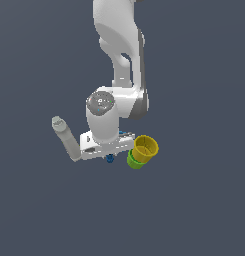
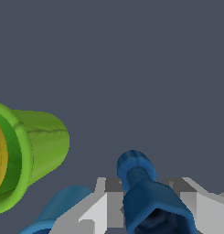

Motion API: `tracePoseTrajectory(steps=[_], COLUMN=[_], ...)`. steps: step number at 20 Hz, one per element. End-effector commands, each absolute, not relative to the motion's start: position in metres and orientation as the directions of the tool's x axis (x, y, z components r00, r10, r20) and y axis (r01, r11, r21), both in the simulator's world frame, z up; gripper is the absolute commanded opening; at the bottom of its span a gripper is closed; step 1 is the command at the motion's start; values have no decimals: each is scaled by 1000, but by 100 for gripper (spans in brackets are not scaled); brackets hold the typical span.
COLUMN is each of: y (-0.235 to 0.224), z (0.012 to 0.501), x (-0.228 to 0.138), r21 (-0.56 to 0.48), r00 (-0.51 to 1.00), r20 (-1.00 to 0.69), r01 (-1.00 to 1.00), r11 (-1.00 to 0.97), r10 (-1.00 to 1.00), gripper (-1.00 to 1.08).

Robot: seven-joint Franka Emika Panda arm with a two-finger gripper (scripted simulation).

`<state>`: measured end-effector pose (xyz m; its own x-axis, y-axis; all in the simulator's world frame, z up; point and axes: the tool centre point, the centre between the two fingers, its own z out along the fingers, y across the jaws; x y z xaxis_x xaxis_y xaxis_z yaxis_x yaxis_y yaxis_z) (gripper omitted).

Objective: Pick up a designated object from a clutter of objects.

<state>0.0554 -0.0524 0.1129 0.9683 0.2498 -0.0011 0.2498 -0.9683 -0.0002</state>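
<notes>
The designated tiny bright-blue knobbly piece (image 2: 147, 201) with a dark hole sits between my two fingers (image 2: 105, 205), which press against its sides. My gripper (image 2: 144, 182) is shut on it. In the exterior view the piece (image 1: 110, 159) peeks out just under the white hand, and the gripper (image 1: 110, 155) itself is mostly hidden by that hand. Whether the piece is off the ground cannot be told.
A green cup (image 2: 38, 146) with a yellow cup (image 1: 145, 148) nested in it lies right beside the gripper; the green cup also shows in the exterior view (image 1: 134, 161). A light-blue cup (image 2: 56, 210) lies against one finger. The pale bottle (image 1: 67, 138) lies on the exterior view's left. The purple piece is out of view.
</notes>
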Motion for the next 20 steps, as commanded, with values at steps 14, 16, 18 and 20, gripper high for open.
tracePoseTrajectory(steps=[14, 16, 18, 20], y=[74, 91, 107, 124], z=[256, 275, 294, 312], x=[7, 1, -5, -11], r21=[4, 4, 4, 5], r00=[968, 968, 968, 968], r20=[0, 0, 0, 0], r01=[252, 252, 252, 252], r11=[-968, -968, -968, -968], r10=[252, 252, 252, 252], gripper=[-100, -100, -100, -100])
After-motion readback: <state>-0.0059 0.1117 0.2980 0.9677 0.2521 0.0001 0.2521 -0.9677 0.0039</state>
